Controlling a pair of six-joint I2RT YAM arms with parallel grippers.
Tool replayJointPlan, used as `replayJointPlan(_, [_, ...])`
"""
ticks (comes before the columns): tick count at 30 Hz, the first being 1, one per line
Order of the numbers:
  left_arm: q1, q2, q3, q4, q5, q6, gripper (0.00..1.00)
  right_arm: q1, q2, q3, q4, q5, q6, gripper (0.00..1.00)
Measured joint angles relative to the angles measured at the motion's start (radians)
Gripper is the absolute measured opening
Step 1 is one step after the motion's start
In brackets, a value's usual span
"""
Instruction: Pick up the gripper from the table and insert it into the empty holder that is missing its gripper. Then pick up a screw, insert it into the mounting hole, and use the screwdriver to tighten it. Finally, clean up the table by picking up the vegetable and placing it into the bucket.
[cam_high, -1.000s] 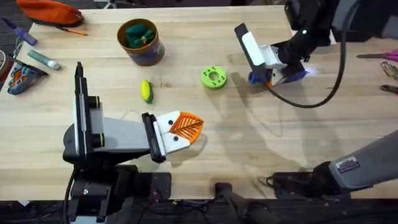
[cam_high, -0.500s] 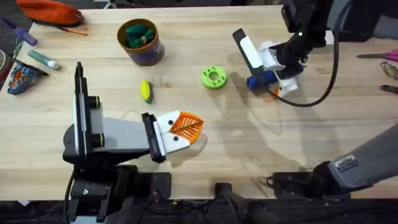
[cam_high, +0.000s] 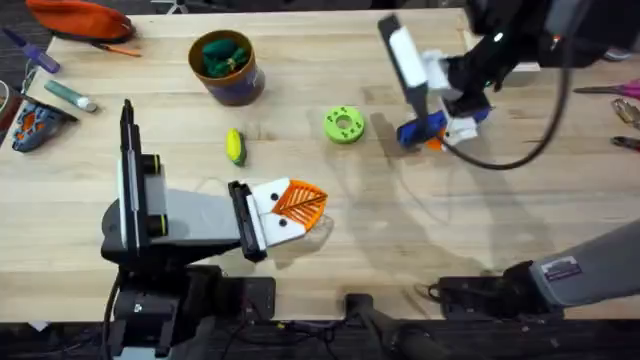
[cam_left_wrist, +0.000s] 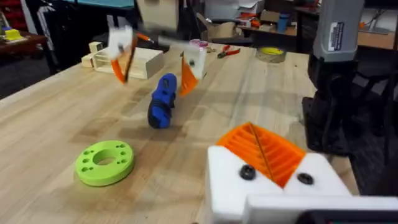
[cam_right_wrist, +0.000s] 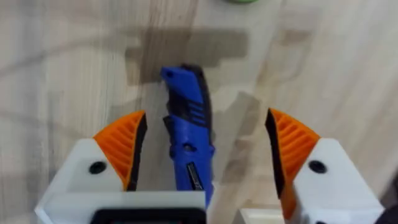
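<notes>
A pale wooden worktop (cam_high: 330, 240) seen from above. At the far left stands the bucket (cam_high: 226, 66), a round tin with green lumps inside. Nearer the arms, just right of it, lies the vegetable (cam_high: 235, 146), a small yellow-green oblong, well apart from everything else.

The left gripper (cam_high: 296, 206) rests low at the near left. Its orange ribbed fingers (cam_left_wrist: 264, 149) lie together, holding nothing.

Towards the middle sits a flat lime-green disc (cam_high: 343, 125) with a centre hole.

Farther right, the right gripper (cam_high: 440, 125) hangs above the screwdriver (cam_right_wrist: 188, 127), a blue pen-shaped tool. In the right wrist view the blue body lies between the two orange fingers (cam_right_wrist: 122, 146), which stand wide apart and touch it on neither side. Its long axis runs straight out from the palm, roughly in line with the fingers. The right arm is far nearer to this tool than the left; it has let go of it and is moving away.

The screwdriver lies on the worktop; its near end is cut off under the white finger mounts. Its thin metal tip cannot be made out. The left wrist view shows the right gripper blurred.
</notes>
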Motion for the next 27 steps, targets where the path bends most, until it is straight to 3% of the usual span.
replayJointPlan(3, [0.000, 0.000, 0.000, 0.000, 0.000, 0.000, 0.014, 0.001, -0.111, 0.111, -0.102, -0.108, 0.037, 0.991])
replayJointPlan(9, [0.000, 0.000, 0.000, 0.000, 0.000, 0.000, 0.014, 0.002, -0.215, 0.232, -0.060, -0.217, 0.246, 0.991])
replayJointPlan(16, [0.000, 0.000, 0.000, 0.000, 0.000, 0.000, 0.014, 0.006, -0.240, 0.371, 0.143, -0.263, 0.841, 0.991])
replayJointPlan(21, [0.000, 0.000, 0.000, 0.000, 0.000, 0.000, 0.014, 0.006, -0.244, 0.411, 0.175, -0.215, 1.259, 0.991])
replayJointPlan(27, [0.000, 0.000, 0.000, 0.000, 0.000, 0.000, 0.014, 0.006, -0.259, 0.411, 0.099, -0.146, 1.542, 0.991])
